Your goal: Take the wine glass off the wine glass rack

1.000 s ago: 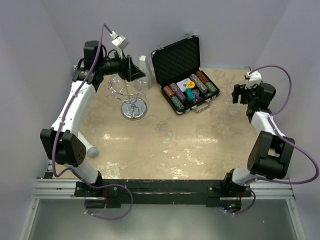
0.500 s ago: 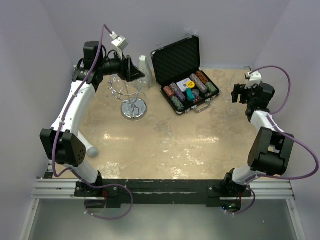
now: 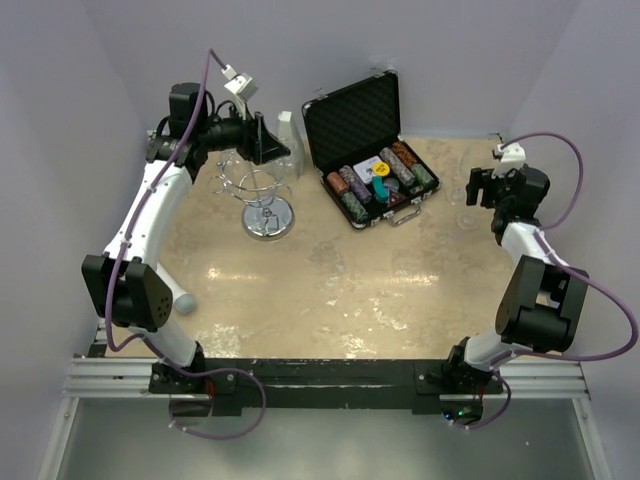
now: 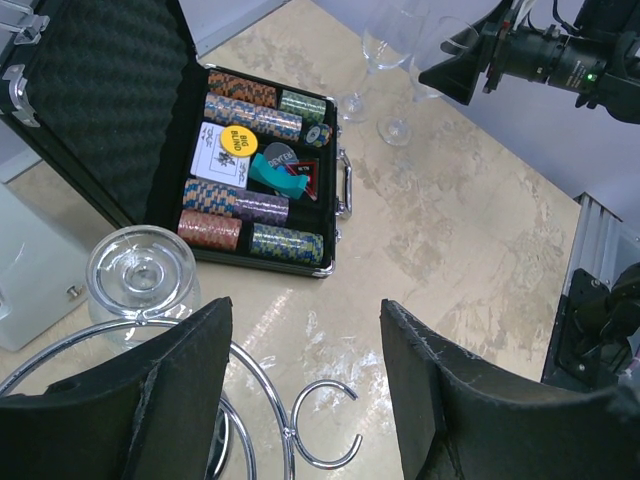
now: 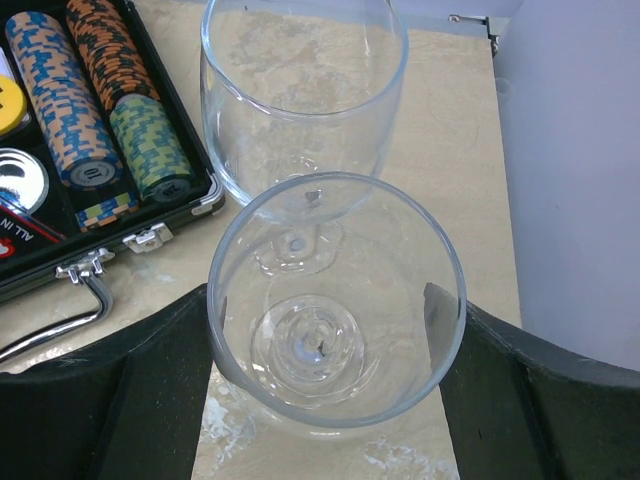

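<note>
Wine glass (image 4: 140, 275) hangs foot-up on wine glass rack (image 3: 262, 195), far-left corner. Left gripper (image 4: 303, 330) above, jaws wide: grip stem, slide outward along loop. Right gripper (image 3: 480, 187) jaws wide around standing glass (image 5: 335, 300), right edge.

your beige table (image 3: 330, 290) carries an open chip case (image 3: 378, 182), wine glass rack (image 3: 267, 218) left of it, two wine glasses (image 5: 310, 345) right.
</note>
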